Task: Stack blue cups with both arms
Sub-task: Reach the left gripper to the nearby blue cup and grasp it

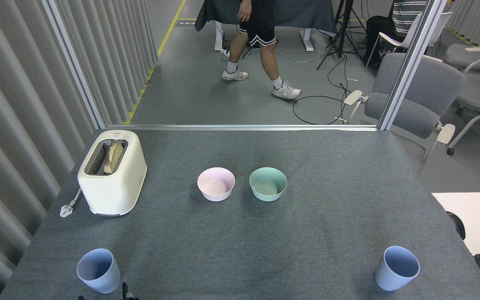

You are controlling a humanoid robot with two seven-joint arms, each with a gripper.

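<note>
Tapering matte cups [98, 271] [397, 268] stand apart; left hand [125, 291] barely visible, grip unclear.

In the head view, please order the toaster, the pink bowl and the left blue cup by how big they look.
1. Toaster, clearly largest.
2. Left blue cup and pink bowl look alike; the cup is nearer the camera, so I leave them unranked.

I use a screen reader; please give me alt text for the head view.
Two blue cups stand upright and far apart at the near corners of a grey table, left and right. Pink bowl and mint bowl sit mid-table; toaster far left.
</note>
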